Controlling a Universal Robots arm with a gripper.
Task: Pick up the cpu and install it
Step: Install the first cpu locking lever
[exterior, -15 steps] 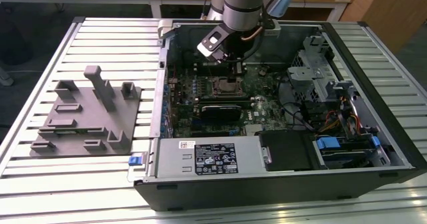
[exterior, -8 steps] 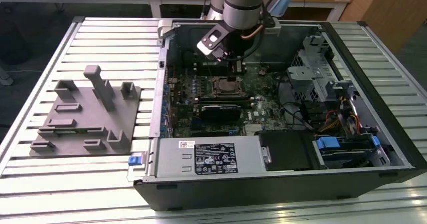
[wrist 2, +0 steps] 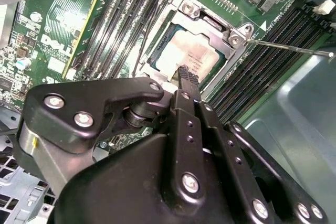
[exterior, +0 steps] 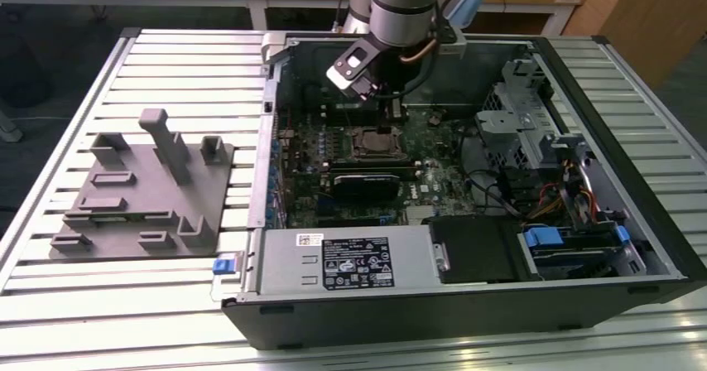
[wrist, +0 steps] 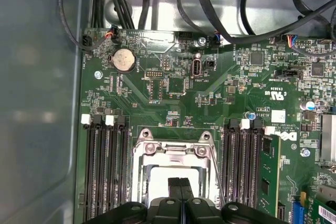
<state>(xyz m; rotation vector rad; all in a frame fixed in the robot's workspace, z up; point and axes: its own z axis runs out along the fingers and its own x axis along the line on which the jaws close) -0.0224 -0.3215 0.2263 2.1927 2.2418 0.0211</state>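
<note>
The cpu (wrist 2: 198, 50), a flat square chip with a silvery-white top, lies inside the metal-framed socket (wrist 2: 210, 18) on the green motherboard. In the first wrist view the cpu (wrist: 156, 184) shows as a pale square within the socket frame (wrist: 173, 149). My gripper (wrist 2: 186, 75) hangs just above the chip's edge. Its two black fingertips (wrist: 180, 186) are pressed together with nothing between them. In the exterior view the gripper (exterior: 387, 121) stands over the socket and cpu (exterior: 378, 144) in the open computer case.
A thin socket lever (wrist 2: 289, 47) sticks out sideways past the memory slots (wrist 2: 262, 51). A grey fixture block (exterior: 144, 189) lies on the slatted table at the exterior view's left. The case holds a power supply (exterior: 348, 259), cables (wrist: 210, 9) and a drive cage (exterior: 531, 106).
</note>
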